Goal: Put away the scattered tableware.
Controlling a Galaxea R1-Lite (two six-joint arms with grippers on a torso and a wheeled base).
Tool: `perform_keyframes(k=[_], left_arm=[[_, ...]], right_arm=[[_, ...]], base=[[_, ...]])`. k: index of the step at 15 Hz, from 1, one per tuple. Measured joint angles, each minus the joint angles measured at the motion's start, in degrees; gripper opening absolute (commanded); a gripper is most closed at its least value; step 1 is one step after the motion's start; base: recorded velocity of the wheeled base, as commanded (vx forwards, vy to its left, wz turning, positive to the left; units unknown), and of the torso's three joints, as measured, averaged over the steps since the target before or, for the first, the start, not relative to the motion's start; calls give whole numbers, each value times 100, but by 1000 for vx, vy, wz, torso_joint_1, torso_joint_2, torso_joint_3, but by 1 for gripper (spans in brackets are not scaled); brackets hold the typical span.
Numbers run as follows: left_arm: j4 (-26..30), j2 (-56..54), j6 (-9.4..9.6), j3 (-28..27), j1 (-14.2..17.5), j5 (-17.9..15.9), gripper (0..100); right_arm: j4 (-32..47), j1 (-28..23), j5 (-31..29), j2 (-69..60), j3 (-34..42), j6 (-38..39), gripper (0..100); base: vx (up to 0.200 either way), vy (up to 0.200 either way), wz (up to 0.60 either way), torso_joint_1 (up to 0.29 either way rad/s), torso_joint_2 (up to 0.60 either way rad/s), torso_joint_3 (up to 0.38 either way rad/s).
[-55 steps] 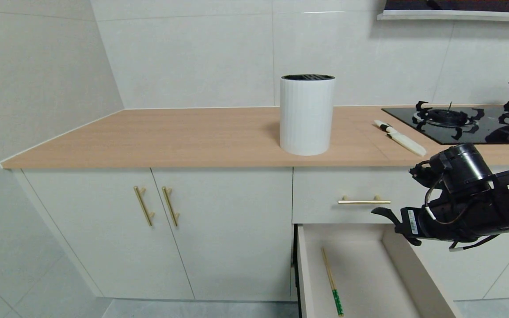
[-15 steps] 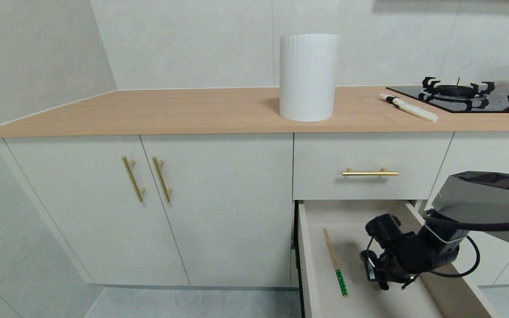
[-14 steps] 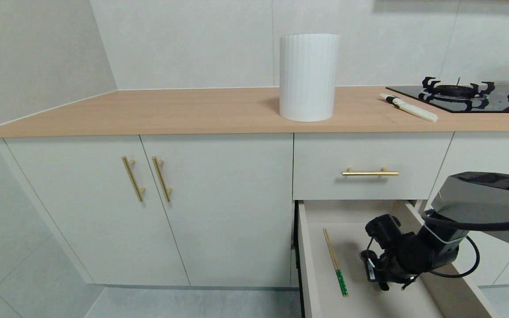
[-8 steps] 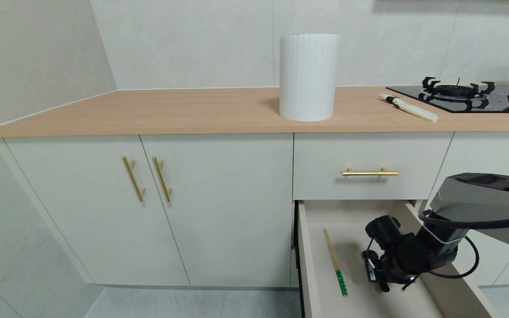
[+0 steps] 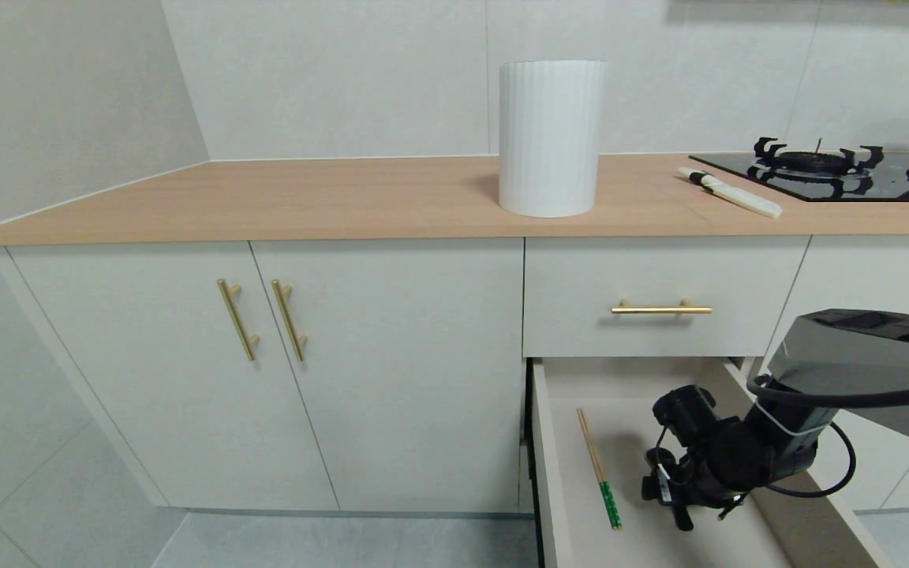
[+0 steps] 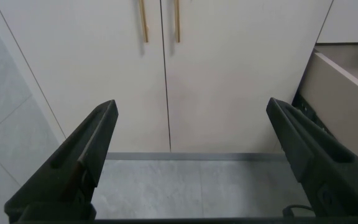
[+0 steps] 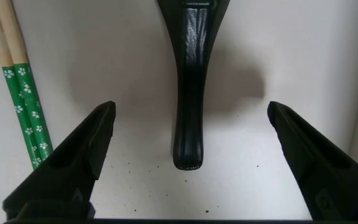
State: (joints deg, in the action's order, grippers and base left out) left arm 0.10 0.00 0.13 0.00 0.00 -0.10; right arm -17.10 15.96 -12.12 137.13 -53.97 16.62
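— A tiled kitchen is seen: wooden worktop (image 5: 304,197), open drawer (image 5: 549,473) below. Why is the drawer used?

— Tableware is stored there: chopsticks (image 5: 598,467) and a black utensil handle (image 7: 188,93) are laid flat on its floor. The right gripper (image 5: 671,505) is held over the handle, jaws spread, nothing gripped. The left gripper (image 6: 191,109) is parked by the cupboard doors (image 6: 229,62), jaws likewise apart. A knife (image 5: 729,192) is left on the worktop, presumably next.

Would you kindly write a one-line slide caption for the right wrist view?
Open right hand framing a black utensil handle on the drawer floor, green-tipped chopsticks alongside.
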Motion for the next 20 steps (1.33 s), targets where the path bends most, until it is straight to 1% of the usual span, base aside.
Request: perform_keyframes(k=[5, 10, 12, 16, 17, 20], left_arm=[[0, 0, -2, 0, 0, 0, 100], [0, 0, -2, 0, 0, 0, 100], [0, 0, 0, 0, 0, 0, 100], [0, 0, 0, 0, 0, 2, 100], [1, 0, 27, 0, 0, -1, 100], [4, 0, 5, 0, 0, 2, 100]], right_arm=[[39, 2, 0, -196, 83, -1, 100], [162, 13, 2, -1271, 483, -154, 100], [553, 82, 30, -1877, 616, -234, 100], [2005, 532, 121, -3380, 686, -299, 100], [2230, 661, 130, -3658, 690, -346, 100], [2388, 868, 74, -4161, 712, -422, 100]], base=[[0, 0, 0, 0, 0, 0], [0, 0, 0, 0, 0, 0], [0, 0, 0, 0, 0, 0], [0, 0, 0, 0, 0, 0], [0, 0, 0, 0, 0, 0], [0, 0, 0, 0, 0, 0]])
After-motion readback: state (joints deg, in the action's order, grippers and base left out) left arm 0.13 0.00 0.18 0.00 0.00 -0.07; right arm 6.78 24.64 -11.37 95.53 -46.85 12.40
